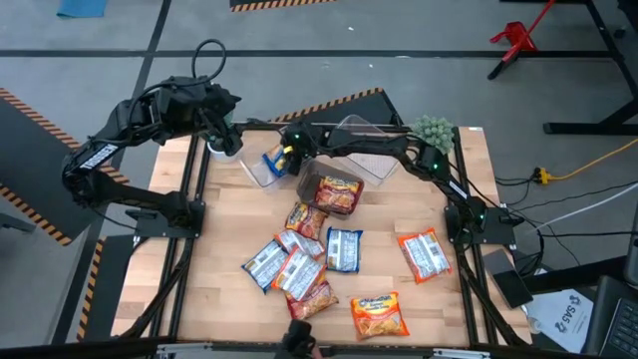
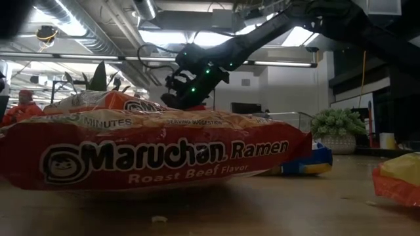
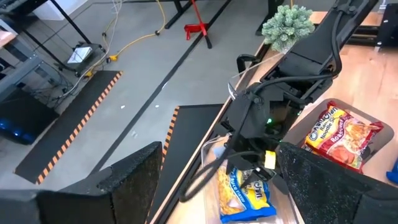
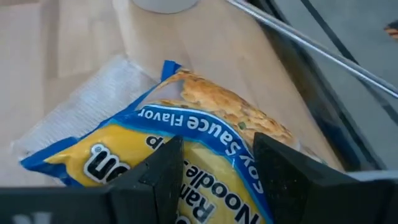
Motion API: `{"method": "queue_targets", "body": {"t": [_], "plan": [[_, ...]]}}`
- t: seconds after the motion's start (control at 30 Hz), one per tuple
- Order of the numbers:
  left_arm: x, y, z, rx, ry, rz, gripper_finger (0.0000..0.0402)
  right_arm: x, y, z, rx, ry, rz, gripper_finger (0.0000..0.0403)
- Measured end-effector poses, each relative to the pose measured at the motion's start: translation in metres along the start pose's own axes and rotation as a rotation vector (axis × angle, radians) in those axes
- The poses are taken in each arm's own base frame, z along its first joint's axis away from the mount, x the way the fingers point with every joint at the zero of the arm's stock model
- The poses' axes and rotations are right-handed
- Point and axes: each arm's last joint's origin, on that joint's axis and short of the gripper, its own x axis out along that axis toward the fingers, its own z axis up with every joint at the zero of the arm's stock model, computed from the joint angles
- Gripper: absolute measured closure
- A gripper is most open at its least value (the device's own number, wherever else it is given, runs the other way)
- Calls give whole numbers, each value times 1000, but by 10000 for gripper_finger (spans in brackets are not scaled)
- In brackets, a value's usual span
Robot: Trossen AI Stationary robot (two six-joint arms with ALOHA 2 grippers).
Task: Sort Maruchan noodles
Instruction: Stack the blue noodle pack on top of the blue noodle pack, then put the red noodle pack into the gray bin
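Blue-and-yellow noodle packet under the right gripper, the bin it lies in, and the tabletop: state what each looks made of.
Blue-and-yellow noodle packet: thin printed plastic film, glossy; it creases and catches highlights. Right gripper sits right over it.
Bin: seemingly clear, slightly frosted plastic; the wood shows through its floor.
Tabletop: light wood planks with visible grain and seams, smooth, probably sealed.

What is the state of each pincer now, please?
Left pincer: open, holding nothing, at the table's far left edge.
Right pincer: part open above the blue-yellow noodle packet, over the clear bin.
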Motion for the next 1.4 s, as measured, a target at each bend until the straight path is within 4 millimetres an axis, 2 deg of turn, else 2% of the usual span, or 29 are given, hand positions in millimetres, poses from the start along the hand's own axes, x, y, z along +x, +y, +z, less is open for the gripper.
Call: {"method": "queue_targets", "body": {"t": [0.27,0.37,0.43,0.57,0.67,0.77,0.87,0.97,1.13,1.27,1.4], "plan": [[0,0,0,-24,0,0,85,-28,-8,22,36,-62,-135,219],[0,0,0,-64,2,-4,85,-43,-8,32,26,-86,-73,219],[0,-2,-2,-82,19,-50,85,-63,-8,43,23,-116,-7,219],[1,-7,-12,-80,106,-166,85,-135,-19,72,-3,-192,80,219],[9,-20,-25,-88,178,-293,85,-191,-29,81,-51,-200,92,219],[25,-41,-43,-65,236,-374,85,-247,-38,84,-99,-209,66,219],[49,-70,-66,12,276,-433,85,-299,-44,83,-126,-234,42,219],[74,-101,-89,77,250,-492,85,-330,-48,78,-119,-240,27,219],[102,-145,-122,244,209,-574,85,-359,-46,71,-112,-230,-3,219],[114,-172,-144,426,203,-606,85,-359,-45,64,-107,-161,11,219],[125,-190,-156,499,197,-602,85,-357,-44,59,-94,-107,23,219]]}}
